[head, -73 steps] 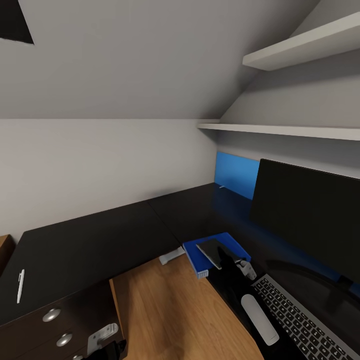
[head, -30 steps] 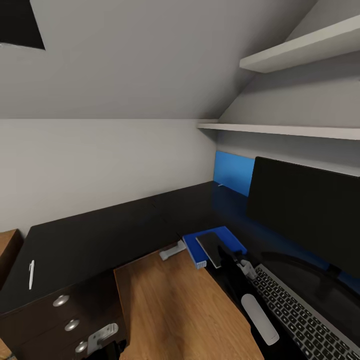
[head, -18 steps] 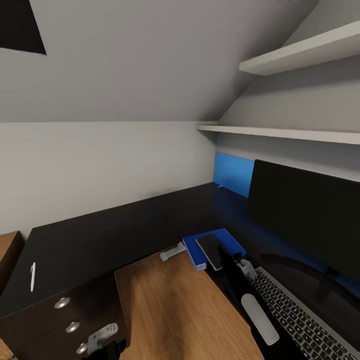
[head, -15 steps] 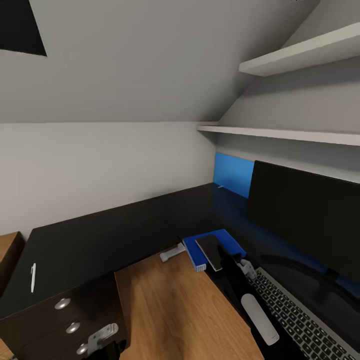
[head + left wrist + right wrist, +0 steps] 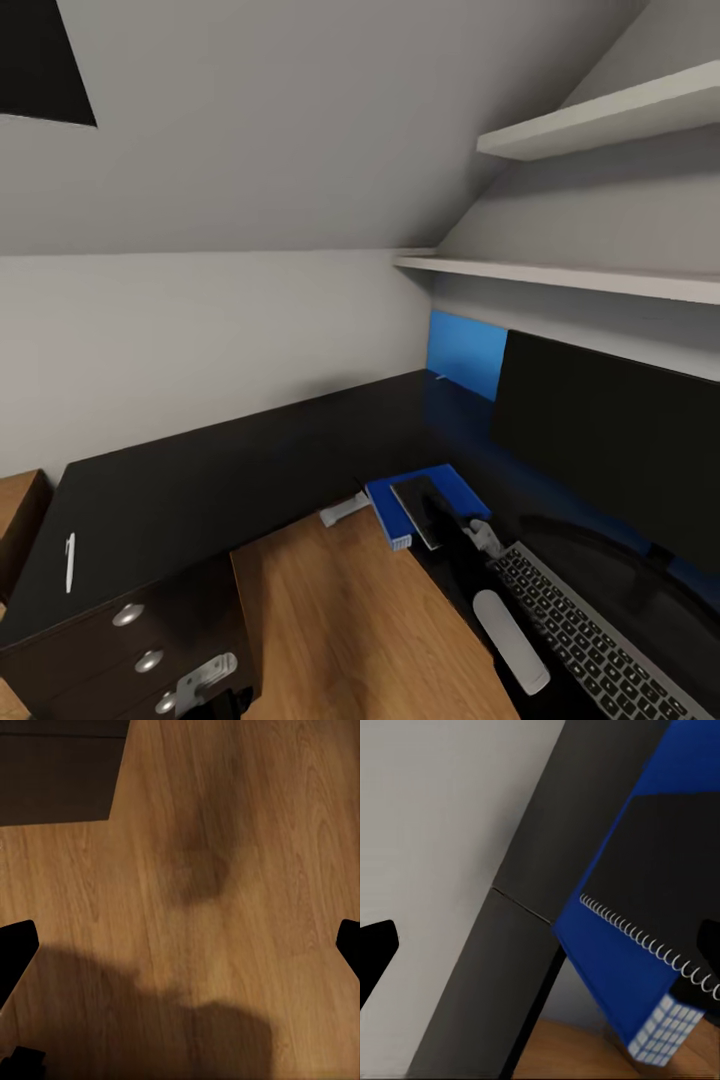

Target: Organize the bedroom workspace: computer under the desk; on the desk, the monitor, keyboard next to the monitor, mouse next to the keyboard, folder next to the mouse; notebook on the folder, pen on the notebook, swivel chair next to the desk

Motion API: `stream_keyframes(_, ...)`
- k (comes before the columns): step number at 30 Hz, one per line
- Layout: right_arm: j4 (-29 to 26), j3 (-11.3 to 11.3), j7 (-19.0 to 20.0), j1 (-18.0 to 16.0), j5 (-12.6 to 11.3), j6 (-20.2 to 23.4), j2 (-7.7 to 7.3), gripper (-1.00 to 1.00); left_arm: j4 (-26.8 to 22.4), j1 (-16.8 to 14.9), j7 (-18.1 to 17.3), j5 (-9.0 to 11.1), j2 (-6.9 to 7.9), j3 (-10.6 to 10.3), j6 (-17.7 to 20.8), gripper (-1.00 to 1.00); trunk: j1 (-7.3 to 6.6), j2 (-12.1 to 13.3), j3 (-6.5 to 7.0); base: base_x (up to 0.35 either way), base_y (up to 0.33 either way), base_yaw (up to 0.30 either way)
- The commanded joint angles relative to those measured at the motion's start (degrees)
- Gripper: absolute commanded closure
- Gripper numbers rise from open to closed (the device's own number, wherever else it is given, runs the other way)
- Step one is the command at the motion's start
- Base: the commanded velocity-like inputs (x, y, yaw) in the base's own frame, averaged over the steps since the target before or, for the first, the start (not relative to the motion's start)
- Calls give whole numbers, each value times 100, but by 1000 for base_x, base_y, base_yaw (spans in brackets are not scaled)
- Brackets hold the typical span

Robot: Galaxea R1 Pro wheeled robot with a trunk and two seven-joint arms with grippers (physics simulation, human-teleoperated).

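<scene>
The black-topped desk [image 5: 230, 480] carries the monitor [image 5: 610, 440] at the right, with the keyboard [image 5: 590, 645] in front of it and my right arm beside the keyboard. The blue folder [image 5: 450, 485] lies past the keyboard with the dark notebook [image 5: 422, 505] on top. Close up, the folder [image 5: 615, 967] and the spiral-bound notebook [image 5: 667, 862] show between open fingers. My right gripper [image 5: 483, 537] [image 5: 541, 949] hovers open by the folder's near corner, holding nothing. The white pen [image 5: 70, 562] lies far left on the desk. My left gripper [image 5: 205, 682] [image 5: 181, 949] hangs open over wood floor.
A dark drawer unit [image 5: 140, 640] stands under the desk's left wing. Two white shelves [image 5: 580, 275] jut out above the monitor, under a sloped ceiling. A blue back panel [image 5: 465, 350] rises behind the desk. A light-wood cabinet [image 5: 15, 510] sits at far left. Wood floor [image 5: 350, 620] lies between the wings.
The whole picture has shifted a little, so the camera has moved. Relative to the desk, the folder, notebook, pen and left gripper stand as before, but my right gripper has moved a little left.
</scene>
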Motion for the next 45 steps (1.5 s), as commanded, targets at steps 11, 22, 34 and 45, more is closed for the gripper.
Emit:
stream_keyframes(11,-11,534,11,-5,-56,-44,31,-100,302,-3,39,51,-28,7,-20,-100,-242,439,181,0,0,22)
stream_keyframes(22,-368,737,-688,-5,1006,-71,287,-100,2190,-3,38,-288,270,25,-1960,-100,-484,880,350,0,0,232)
stream_keyframes(34,-372,1655,-2339,52,2353,-804,737,-100,2940,-3,33,-552,357,17,-3204,-100,-747,1361,539,0,0,261)
stream_keyframes(45,-414,2507,-2894,74,2433,-1053,575,-100,2978,-3,39,-556,352,15,-3226,-100,-879,1602,634,0,0,110)
